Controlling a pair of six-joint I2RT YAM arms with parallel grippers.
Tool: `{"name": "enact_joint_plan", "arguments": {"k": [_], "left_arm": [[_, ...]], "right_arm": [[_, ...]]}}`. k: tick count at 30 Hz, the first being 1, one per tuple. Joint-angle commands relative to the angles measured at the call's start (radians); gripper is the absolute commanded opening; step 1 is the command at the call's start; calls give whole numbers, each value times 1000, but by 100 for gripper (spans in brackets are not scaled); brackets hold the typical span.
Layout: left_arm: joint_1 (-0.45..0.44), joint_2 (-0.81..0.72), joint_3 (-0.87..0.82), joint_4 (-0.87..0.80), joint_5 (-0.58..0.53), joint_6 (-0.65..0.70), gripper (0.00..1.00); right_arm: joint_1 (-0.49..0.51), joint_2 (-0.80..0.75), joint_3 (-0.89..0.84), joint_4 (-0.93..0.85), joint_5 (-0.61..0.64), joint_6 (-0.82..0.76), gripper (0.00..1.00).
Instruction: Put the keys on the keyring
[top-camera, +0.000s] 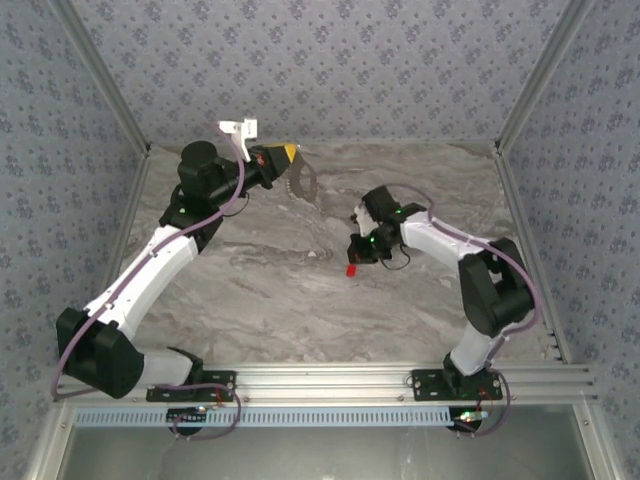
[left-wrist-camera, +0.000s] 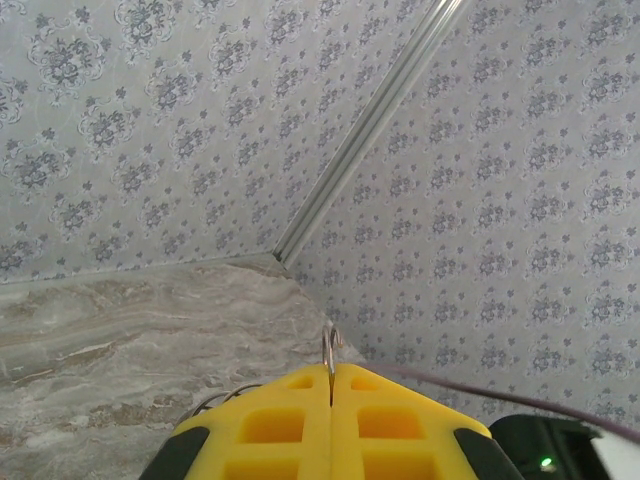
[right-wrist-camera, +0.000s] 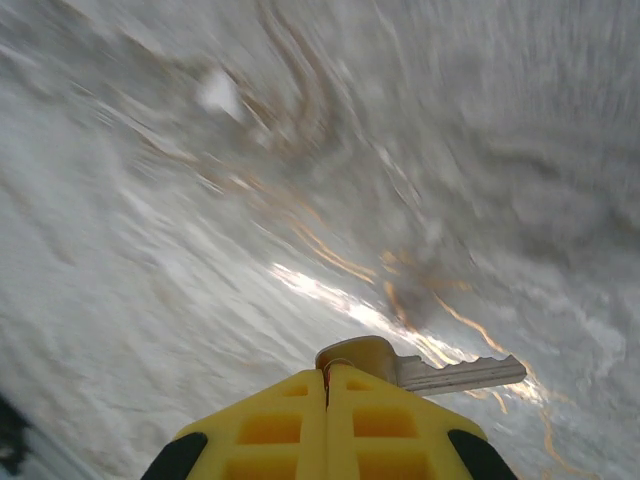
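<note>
Here, left gripper (left-wrist-camera: 331, 374) pinches a thin grey metal keyring (left-wrist-camera: 328, 345); right gripper (right-wrist-camera: 326, 377) clamps a silver metal key (right-wrist-camera: 455, 374) by its head.

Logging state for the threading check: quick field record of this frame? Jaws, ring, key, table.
left jaws: shut, pinching the thin ring by its edge
right jaws: shut on the head of a key, blade sticking out sideways
ring vs key: apart, not yet threaded
table: grey marble, blurred in the right wrist view
</note>
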Motion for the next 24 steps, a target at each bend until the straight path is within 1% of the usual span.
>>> {"name": "enact_joint_plan", "arguments": {"k": [1, 4, 8, 12, 13, 14, 17, 19, 24], "left_arm": [[5, -15, 14, 63, 15, -1, 0], [6, -20, 11, 63, 12, -3, 0], [5, -26, 2, 67, 10, -11, 0], [2, -36, -5, 67, 6, -16, 0], [2, -39, -8, 67, 4, -17, 0], [2, -41, -10, 67, 2, -16, 0], [-1, -45, -15, 66, -2, -16, 0], [-1, -46, -17, 65, -4, -16, 0], [-4, -47, -19, 67, -5, -16, 0]], "right_arm": [[34, 52, 36, -130, 144, -43, 0], [50, 106, 95, -155, 185, -33, 0], [57, 190, 141, -176, 204, -22, 0], [59, 216, 165, -182, 206, -8, 0], [59, 214, 170, -187, 203, -2, 5], [59, 210, 173, -191, 205, 3, 12], [58, 180, 175, -193, 216, 21, 24], [57, 155, 176, -199, 232, 43, 27], [60, 111, 174, -210, 306, 118, 28]]}}
